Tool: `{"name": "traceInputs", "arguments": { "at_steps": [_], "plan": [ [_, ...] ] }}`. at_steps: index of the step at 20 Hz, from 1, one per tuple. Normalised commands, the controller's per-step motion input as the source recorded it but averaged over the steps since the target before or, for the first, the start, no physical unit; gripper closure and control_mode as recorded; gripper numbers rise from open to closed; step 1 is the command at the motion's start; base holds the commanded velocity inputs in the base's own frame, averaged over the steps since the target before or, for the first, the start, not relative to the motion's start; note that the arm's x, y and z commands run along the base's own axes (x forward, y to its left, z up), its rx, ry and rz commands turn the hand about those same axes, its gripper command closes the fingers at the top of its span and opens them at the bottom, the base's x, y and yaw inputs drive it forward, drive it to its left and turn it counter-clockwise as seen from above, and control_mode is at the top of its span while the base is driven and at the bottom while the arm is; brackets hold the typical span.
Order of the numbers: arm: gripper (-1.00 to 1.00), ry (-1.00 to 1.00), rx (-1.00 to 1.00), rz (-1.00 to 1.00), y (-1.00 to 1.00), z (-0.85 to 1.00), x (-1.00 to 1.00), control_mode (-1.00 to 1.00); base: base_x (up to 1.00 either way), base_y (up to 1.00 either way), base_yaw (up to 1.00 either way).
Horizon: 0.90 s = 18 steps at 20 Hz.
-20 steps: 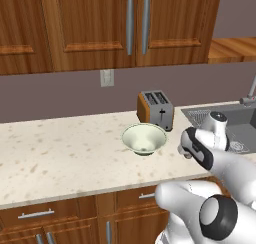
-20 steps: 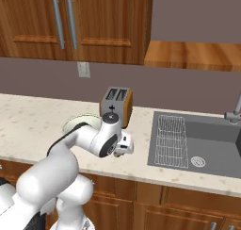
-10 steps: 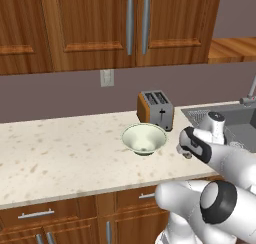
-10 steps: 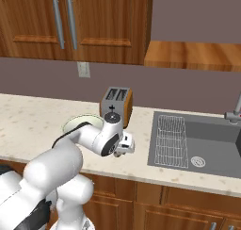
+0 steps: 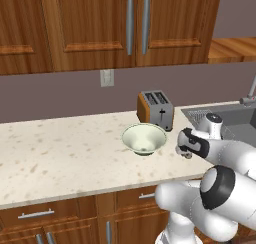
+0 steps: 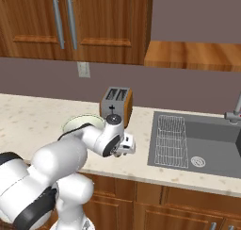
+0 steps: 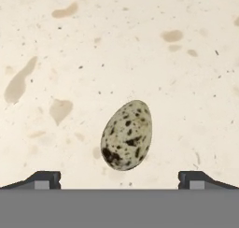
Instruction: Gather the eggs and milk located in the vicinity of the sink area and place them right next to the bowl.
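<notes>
Gripper [image 7: 119,178] hanging low over the speckled counter [image 7: 70,45] with fingers spread wide, grasping nothing. Speckled egg [image 7: 126,134] lying on the counter between the two fingertips and just ahead of them, touching neither, pointed end tilting away. Seen from the left base view, gripper [image 5: 186,152] hovering just right of the bowl [image 5: 144,139], with toaster [image 5: 156,109] standing just behind the bowl and sink [image 5: 227,119] lying farther right. No readable writing showing anywhere.

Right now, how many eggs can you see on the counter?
1. A speckled egg lies on the pale counter, seen between the open gripper fingertips in the hand view. Others may be hidden behind the arm in the base views.
</notes>
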Motion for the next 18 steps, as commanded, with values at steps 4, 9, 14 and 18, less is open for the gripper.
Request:
{"name": "traceInputs", "arguments": {
  "at_steps": [4, 9, 14, 18],
  "plan": [
    [-1.00, 0.00, 0.00, 0.00, 0.00, -0.15, 0.12, -1.00, 0.00, 0.00, 0.00],
    [-1.00, 0.00, 0.00, 0.00, 0.00, -0.14, 0.12, -1.00, 0.00, 0.00, 0.00],
    [-1.00, 0.00, 0.00, 0.00, -0.04, -0.14, 0.10, -1.00, 0.00, 0.00, 0.00],
    [-1.00, 0.00, 0.00, 0.00, -0.05, -0.16, 0.06, -1.00, 0.00, 0.00, 0.00]
  ]
}}
